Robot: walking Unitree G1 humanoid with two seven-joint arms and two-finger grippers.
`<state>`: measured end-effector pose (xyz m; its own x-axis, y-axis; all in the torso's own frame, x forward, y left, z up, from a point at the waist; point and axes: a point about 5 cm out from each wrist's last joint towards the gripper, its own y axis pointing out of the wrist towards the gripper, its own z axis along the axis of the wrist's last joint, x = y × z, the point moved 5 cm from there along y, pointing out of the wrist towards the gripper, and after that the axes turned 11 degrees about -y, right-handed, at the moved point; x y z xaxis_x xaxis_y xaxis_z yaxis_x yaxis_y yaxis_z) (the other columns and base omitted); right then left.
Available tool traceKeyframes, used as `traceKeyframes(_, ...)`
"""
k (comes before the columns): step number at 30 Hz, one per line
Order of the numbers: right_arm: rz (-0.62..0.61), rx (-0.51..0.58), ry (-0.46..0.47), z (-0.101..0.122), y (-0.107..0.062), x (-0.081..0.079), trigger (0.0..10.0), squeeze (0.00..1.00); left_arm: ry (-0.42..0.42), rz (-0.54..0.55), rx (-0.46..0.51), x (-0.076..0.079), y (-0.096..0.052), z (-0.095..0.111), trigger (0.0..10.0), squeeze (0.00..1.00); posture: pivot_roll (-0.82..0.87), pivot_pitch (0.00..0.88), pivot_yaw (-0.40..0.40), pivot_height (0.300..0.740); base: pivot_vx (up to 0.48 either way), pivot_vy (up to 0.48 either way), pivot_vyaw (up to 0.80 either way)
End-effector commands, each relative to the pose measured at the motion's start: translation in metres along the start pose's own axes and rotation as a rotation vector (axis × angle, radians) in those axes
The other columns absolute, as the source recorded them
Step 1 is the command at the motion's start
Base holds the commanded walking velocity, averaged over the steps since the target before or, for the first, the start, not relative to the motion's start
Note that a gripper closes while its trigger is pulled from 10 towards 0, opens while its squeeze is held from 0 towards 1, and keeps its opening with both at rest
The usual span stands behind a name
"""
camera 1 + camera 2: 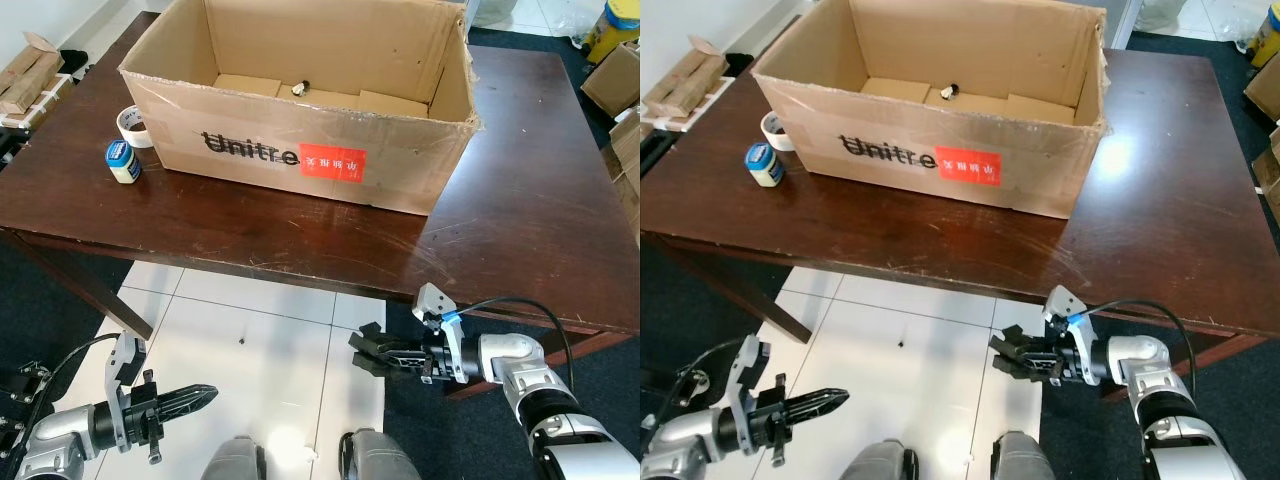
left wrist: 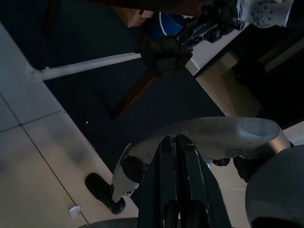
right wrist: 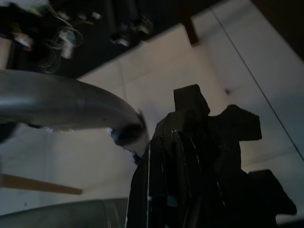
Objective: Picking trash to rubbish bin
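My right gripper (image 1: 385, 357) hangs low in front of the table's edge, over the boundary of white tile and dark carpet. It is shut on a jagged black scrap (image 1: 367, 343), which looks like foam in the right wrist view (image 3: 223, 128). My left gripper (image 1: 203, 396) is low at my left over the white tiles, its fingers pressed together with nothing in them (image 2: 175, 175). A large open cardboard box (image 1: 300, 150) printed "Unitree" stands on the dark wooden table (image 1: 520, 210). A small light item (image 1: 298, 88) lies on the box's bottom.
Left of the box on the table are a tape roll (image 1: 133, 126) and a small blue-lidded jar (image 1: 123, 161). More cartons stand at the far right (image 1: 615, 80). A dark speck (image 1: 243, 340) lies on the tiles. My own legs (image 1: 235, 462) show at the bottom.
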<state>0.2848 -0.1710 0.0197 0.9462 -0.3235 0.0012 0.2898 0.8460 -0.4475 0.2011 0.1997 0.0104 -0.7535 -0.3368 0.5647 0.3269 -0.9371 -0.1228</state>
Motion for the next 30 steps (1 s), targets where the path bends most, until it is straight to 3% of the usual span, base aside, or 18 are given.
traceKeyframes(1,0.028,0.023,0.005,0.003,-0.003,-0.004,10.0,0.0,-0.005,-0.018,-0.005,0.004,0.0,-0.003,10.0,0.0,0.03,0.169,0.008,0.74,0.0,0.0,0.0)
traceKeyframes(11,0.115,0.157,-0.042,0.043,-0.012,-0.006,10.0,0.0,0.085,-0.065,0.007,0.009,0.0,0.026,10.0,0.0,0.03,0.164,0.009,0.74,0.0,0.0,0.0)
traceKeyframes(16,0.124,0.193,-0.045,0.053,-0.015,-0.006,10.0,0.0,0.106,-0.079,0.023,0.011,-0.001,0.036,10.0,0.0,0.03,0.161,0.008,0.74,0.0,0.0,0.0)
traceKeyframes(17,0.126,0.222,-0.046,0.06,-0.018,-0.005,10.0,0.0,0.131,-0.089,0.046,0.013,-0.002,0.046,10.0,0.0,0.03,0.16,0.007,0.74,0.0,0.0,0.0)
traceKeyframes(21,0.133,0.335,-0.058,0.087,-0.03,-0.004,10.0,0.0,0.21,-0.109,0.092,0.02,-0.009,0.074,10.0,0.0,0.03,0.152,0.005,0.74,0.0,0.0,0.0)
traceKeyframes(30,0.145,0.486,-0.064,0.118,-0.038,-0.001,10.0,0.0,0.269,-0.095,0.136,0.025,-0.025,0.098,10.0,0.0,0.04,0.139,0.003,0.74,0.0,0.0,0.0)
